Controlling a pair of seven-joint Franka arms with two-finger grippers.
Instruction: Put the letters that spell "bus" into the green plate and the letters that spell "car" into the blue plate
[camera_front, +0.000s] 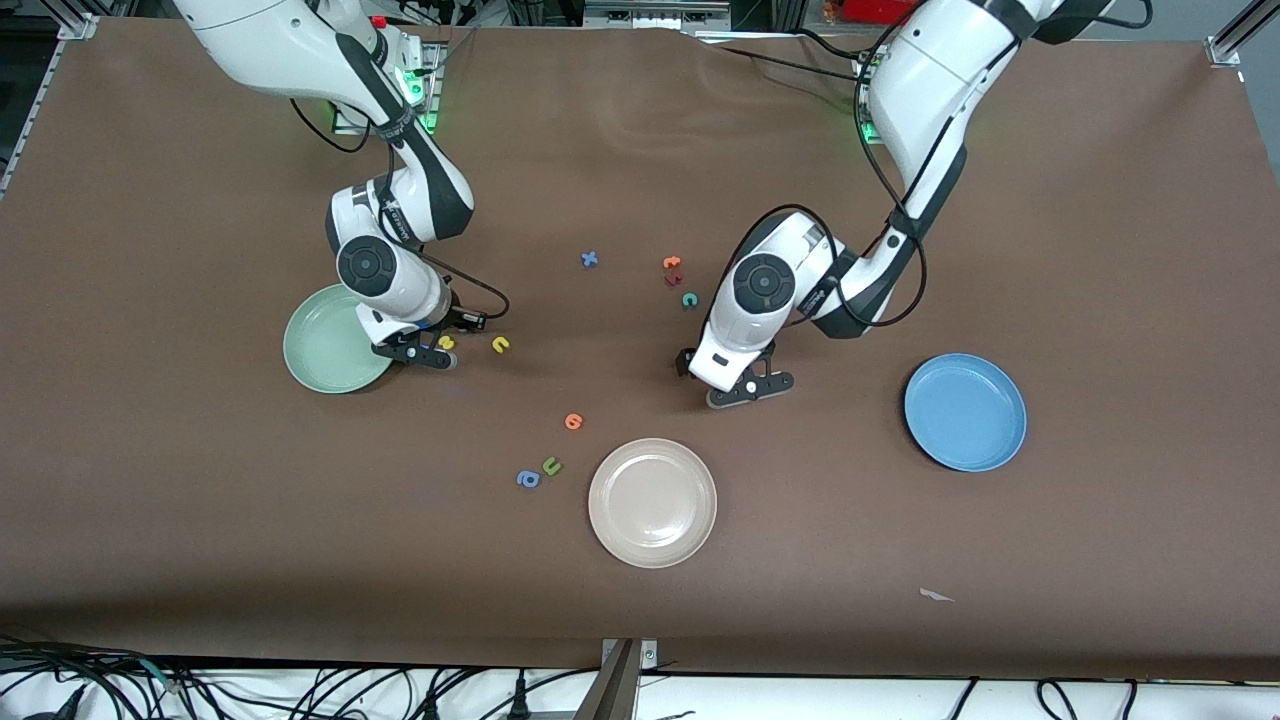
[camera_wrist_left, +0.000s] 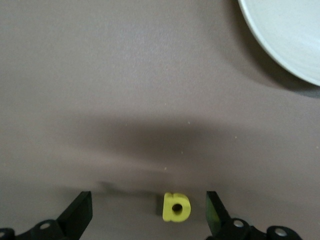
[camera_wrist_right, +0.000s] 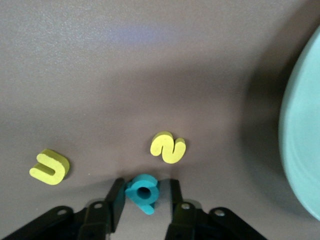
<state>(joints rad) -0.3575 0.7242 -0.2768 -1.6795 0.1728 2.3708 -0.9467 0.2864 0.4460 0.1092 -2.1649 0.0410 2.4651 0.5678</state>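
My right gripper is down on the table beside the green plate, closing on the teal b. In the front view the gripper hides the b. The yellow s lies just past the b, and the yellow u lies a little farther from the plate. My left gripper stands open, low over the table between the cream plate and the blue plate. The yellow a lies between its fingers, touching neither. A teal c lies farther from the front camera.
A cream-white plate sits nearest the front camera. An orange letter, a green u and a blue a lie beside it. A blue x and an orange letter lie toward the bases.
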